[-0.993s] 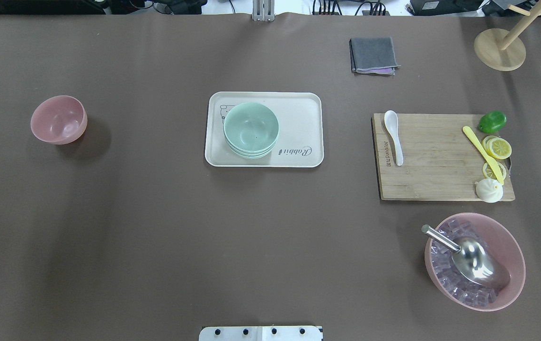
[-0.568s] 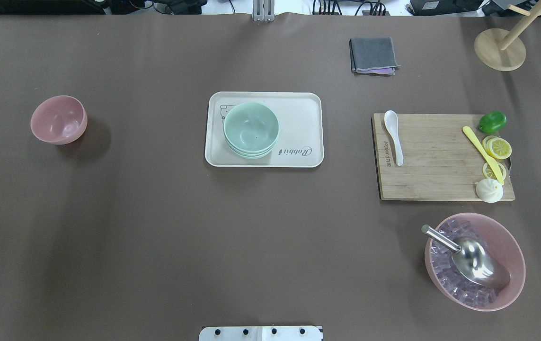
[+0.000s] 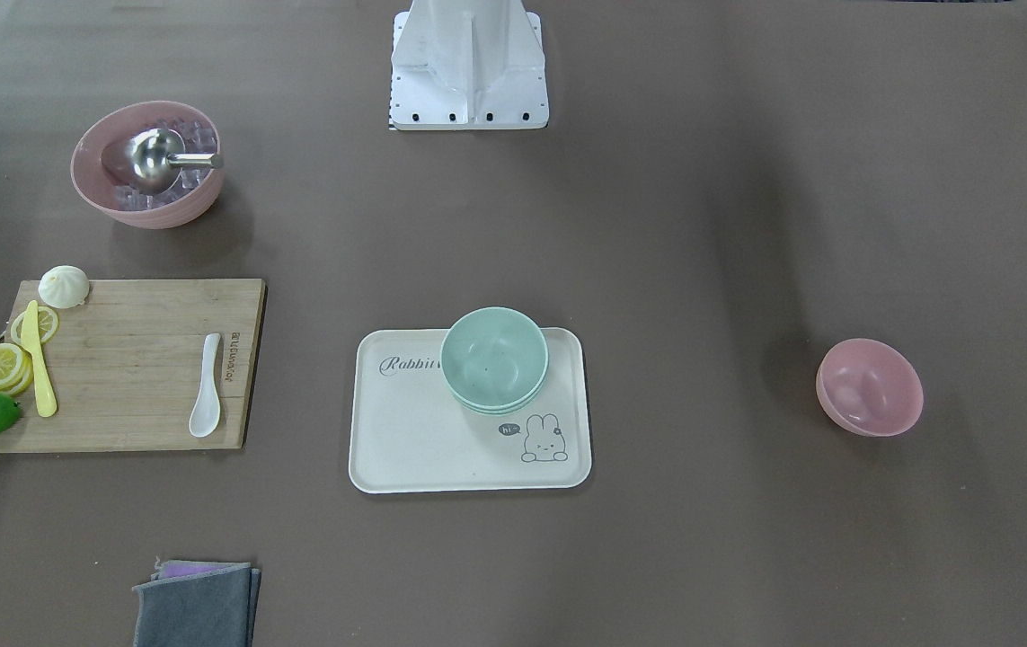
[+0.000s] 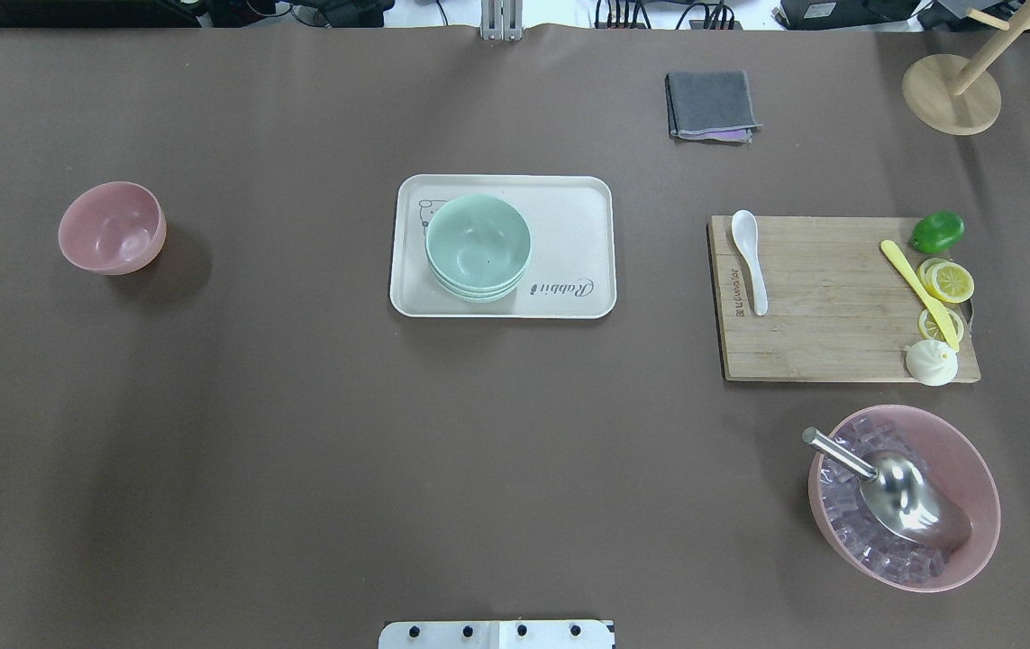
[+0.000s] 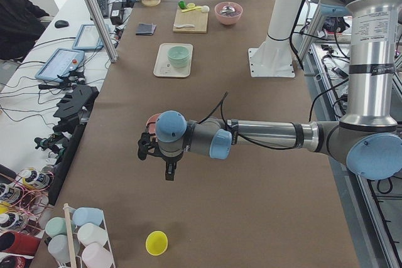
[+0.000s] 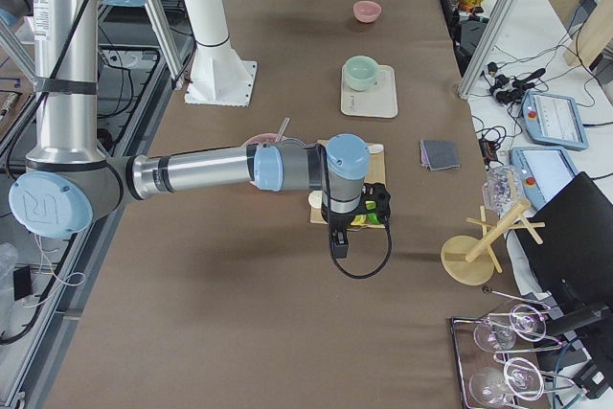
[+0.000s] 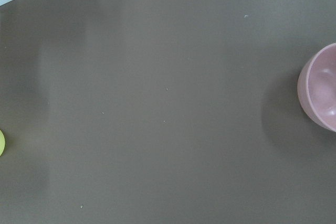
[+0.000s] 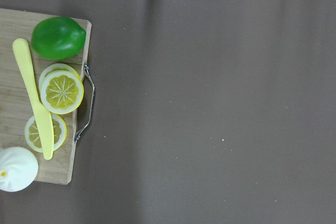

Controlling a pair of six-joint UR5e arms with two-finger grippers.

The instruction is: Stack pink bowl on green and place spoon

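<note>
Nothing on the table [image 4: 298, 469] has shifted since the earlier overhead pictures. Seen from the front, the pink bowl [image 3: 870, 387] sits upright and alone on the robot's left, with bare brown cover all round it and a wide open stretch between it and the tray [image 3: 387, 449]. The green bowls [image 3: 494, 359] stand nested on the tray's half nearer the robot. The spoon [image 3: 207, 400] lies flat on the cutting board [image 3: 127, 359], close to the edge that faces the tray, its scoop end pointing away from the robot. From overhead, the board's other end is crowded with a yellow knife [image 4: 920, 293], lemon slices [image 4: 949, 281], a lime [image 4: 936, 232] and a white bun [image 4: 931, 362], all well apart from the spoon. A big pink bowl [image 4: 965, 451] of ice with a metal scoop [image 4: 906, 500] sits between the board and the robot's edge, and a grey cloth [image 4: 711, 105] and a wooden stand [image 4: 952, 95] lie far back. In the left side view the left gripper [image 5: 168, 171] hangs over the table just beside the pink bowl, which its wrist mostly hides — whether its fingers are apart or together I cannot tell. A yellow cup [image 5: 156, 242] stands near the table's end. In the right side view the right gripper [image 6: 337, 241] hangs beyond the lime end of the board — its fingers cannot be read either. The left wrist camera shows the pink bowl cut by the view's right edge, with bare cover beside it. The right wrist camera shows the board's end with its wire handle [image 8: 93, 103] and open table beyond.
</note>
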